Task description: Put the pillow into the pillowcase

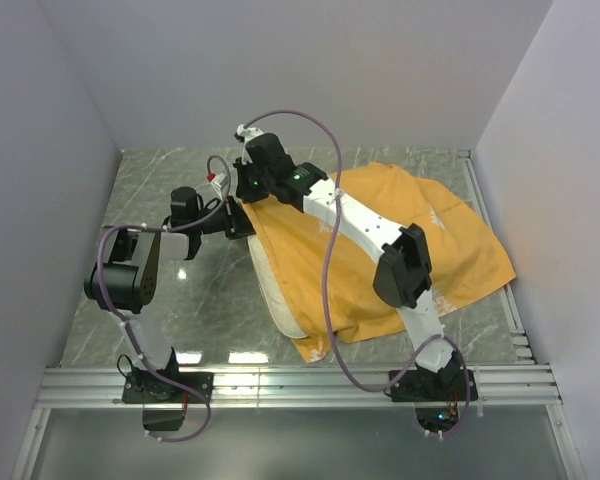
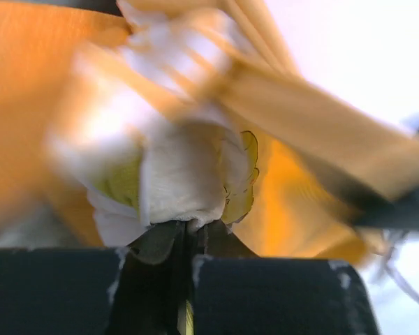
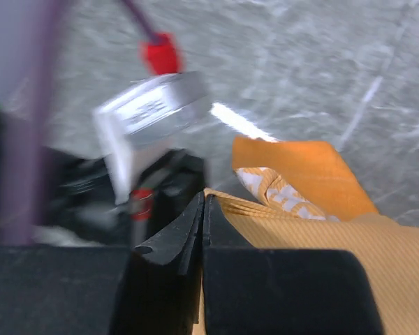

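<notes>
The orange pillowcase point(image 1: 420, 240) lies spread over the right half of the table and covers most of the cream-white pillow point(image 1: 272, 285), whose left edge sticks out. My left gripper point(image 1: 242, 222) is shut on the pillow's corner point(image 2: 185, 185), with orange cloth all around it. My right gripper point(image 1: 252, 190) is shut on the pillowcase's hem point(image 3: 265, 209) at the far left corner, right beside the left gripper. The pillowcase's printed side shows in places.
The marble table point(image 1: 160, 190) is walled on three sides. A metal rail point(image 1: 300, 385) runs along the near edge. The right arm point(image 1: 380, 240) stretches across the pillowcase, its purple cable looping over the cloth. The left wrist's camera housing point(image 3: 150, 115) sits close by.
</notes>
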